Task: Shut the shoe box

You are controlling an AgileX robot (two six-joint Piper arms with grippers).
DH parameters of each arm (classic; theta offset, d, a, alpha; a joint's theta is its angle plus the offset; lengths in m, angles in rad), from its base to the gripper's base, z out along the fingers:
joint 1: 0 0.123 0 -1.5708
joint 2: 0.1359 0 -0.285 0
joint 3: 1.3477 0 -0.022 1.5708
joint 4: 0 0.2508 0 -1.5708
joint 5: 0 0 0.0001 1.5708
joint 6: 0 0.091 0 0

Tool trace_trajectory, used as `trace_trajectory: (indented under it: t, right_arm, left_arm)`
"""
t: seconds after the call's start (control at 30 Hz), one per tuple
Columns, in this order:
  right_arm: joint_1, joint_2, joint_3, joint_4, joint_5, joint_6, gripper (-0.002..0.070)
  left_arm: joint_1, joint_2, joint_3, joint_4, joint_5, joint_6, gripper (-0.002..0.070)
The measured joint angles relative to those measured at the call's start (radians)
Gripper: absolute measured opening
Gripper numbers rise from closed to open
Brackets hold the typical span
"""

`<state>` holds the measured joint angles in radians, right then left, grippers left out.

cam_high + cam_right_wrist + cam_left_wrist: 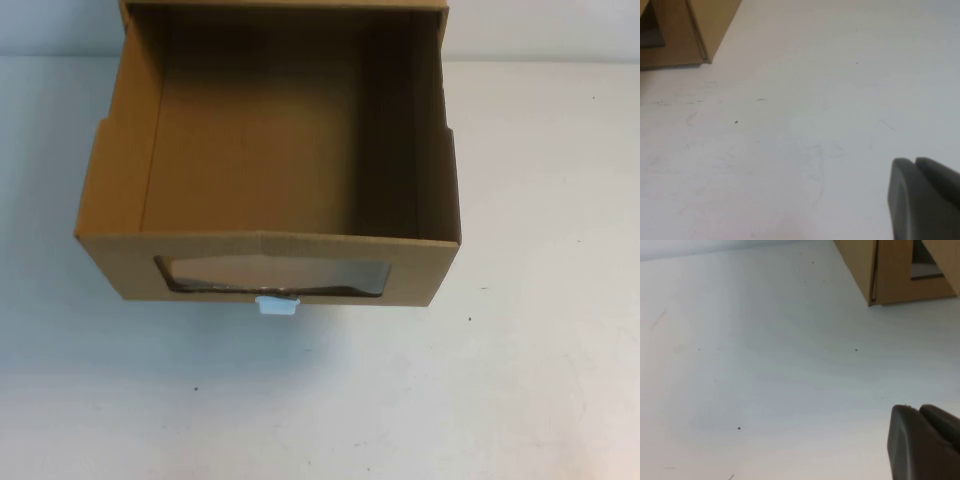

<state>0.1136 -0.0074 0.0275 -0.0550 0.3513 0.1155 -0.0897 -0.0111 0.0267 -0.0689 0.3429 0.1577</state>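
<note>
One shoe box [270, 150] at the back of the table, left of centre, in the high view, drawer pulled out, window and white tab [277, 306] facing the robot, left wrist view, left gripper [925, 442] over bare tabletop, box corner well apart, right wrist view, right gripper [925, 197] likewise, finger state of both grippers unclear.

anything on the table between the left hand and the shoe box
No, that stretch is bare. In the left wrist view only white table with tiny specks separates the left hand from the shoe box. The right hand is likewise off the box.
</note>
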Motion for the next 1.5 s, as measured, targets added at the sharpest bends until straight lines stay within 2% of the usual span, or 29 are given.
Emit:
trace_trajectory:
  t: [1.0, 1.27, 1.5]
  right_arm:
    - [0.000, 0.000, 0.000, 0.000, 0.000, 0.000, -0.0013]
    - [0.000, 0.000, 0.000, 0.000, 0.000, 0.000, -0.0013]
    - [0.000, 0.000, 0.000, 0.000, 0.000, 0.000, -0.0013]
  left_arm:
    - [0.000, 0.000, 0.000, -0.001, -0.003, -0.010, -0.0005]
    - [0.000, 0.000, 0.000, -0.028, -0.022, -0.198, -0.0005]
    - [0.000, 0.000, 0.000, -0.244, -0.193, -0.448, -0.0005]
